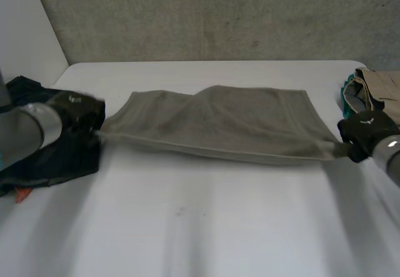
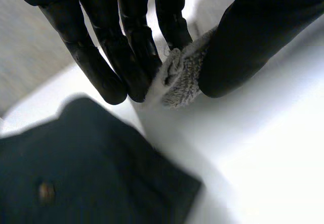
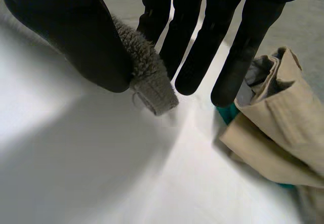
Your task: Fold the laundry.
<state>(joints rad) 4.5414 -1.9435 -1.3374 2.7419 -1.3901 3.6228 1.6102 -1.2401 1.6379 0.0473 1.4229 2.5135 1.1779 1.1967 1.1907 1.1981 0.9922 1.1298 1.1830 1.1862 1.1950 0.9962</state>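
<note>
- Black fingers and thumb of your left robot hand [image 1: 80, 113] pinch the near left corner of the grey-brown towel [image 1: 219, 124].
- Your right robot hand [image 1: 367, 130] pinches the near right corner the same way.
- The towel is stretched between them across the white counter [image 1: 206, 227].
- A dark garment [image 1: 56, 158] lies under your left arm, and folded beige clothes [image 1: 381, 83] sit beside your right robot hand.

Near table open, sides crowded
The white table [image 1: 206, 227] lies bare near; a grey towel [image 1: 219, 124] spans mid-table, dark clothes [image 1: 62, 155] left, beige clothes [image 1: 378, 86] right.
</note>
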